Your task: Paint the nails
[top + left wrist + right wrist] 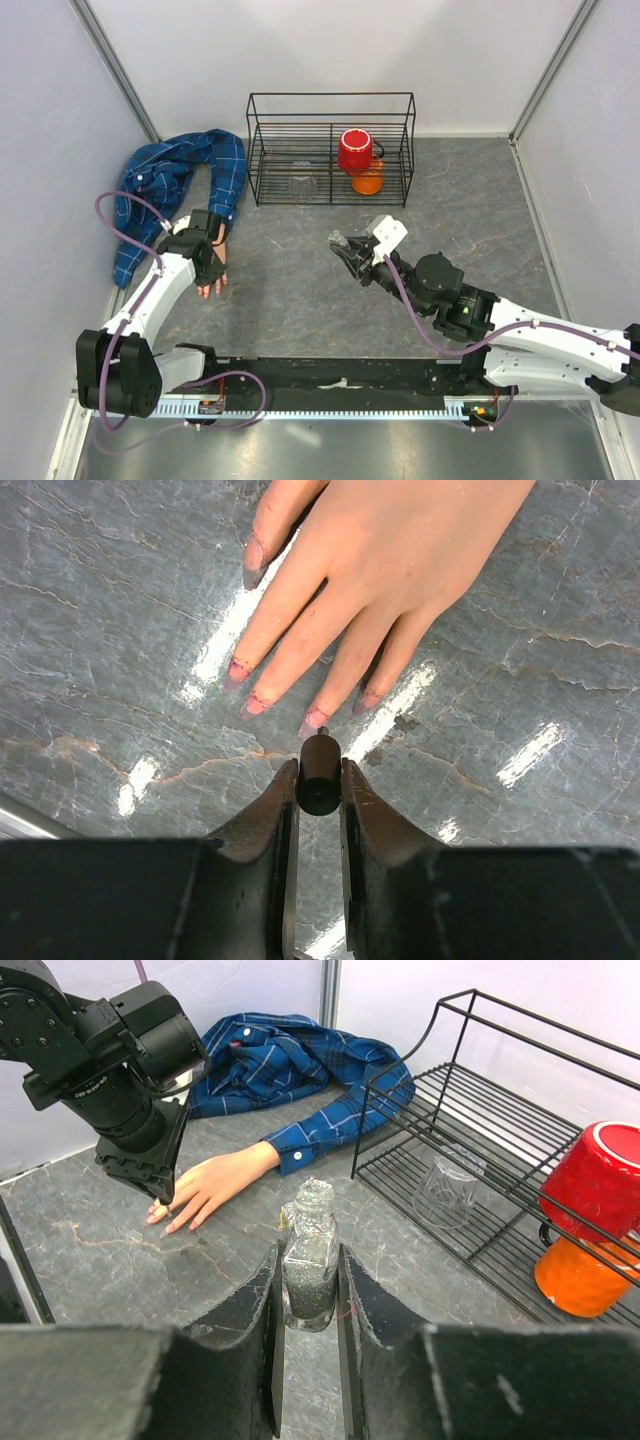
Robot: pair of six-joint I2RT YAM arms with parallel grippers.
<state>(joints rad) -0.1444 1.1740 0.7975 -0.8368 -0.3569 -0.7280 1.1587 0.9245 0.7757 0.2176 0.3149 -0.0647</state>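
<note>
No legible txt; tiny white print on left arm's wrist housing [78, 1084] too small to read.

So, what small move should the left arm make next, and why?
Probably ease the black brush cap forward and down until its tip touches the nail just ahead. The left gripper is shut on the cap, and its tip sits just short of that fingertip of the fake hand. The right gripper holds the glitter bottle well away.
</note>
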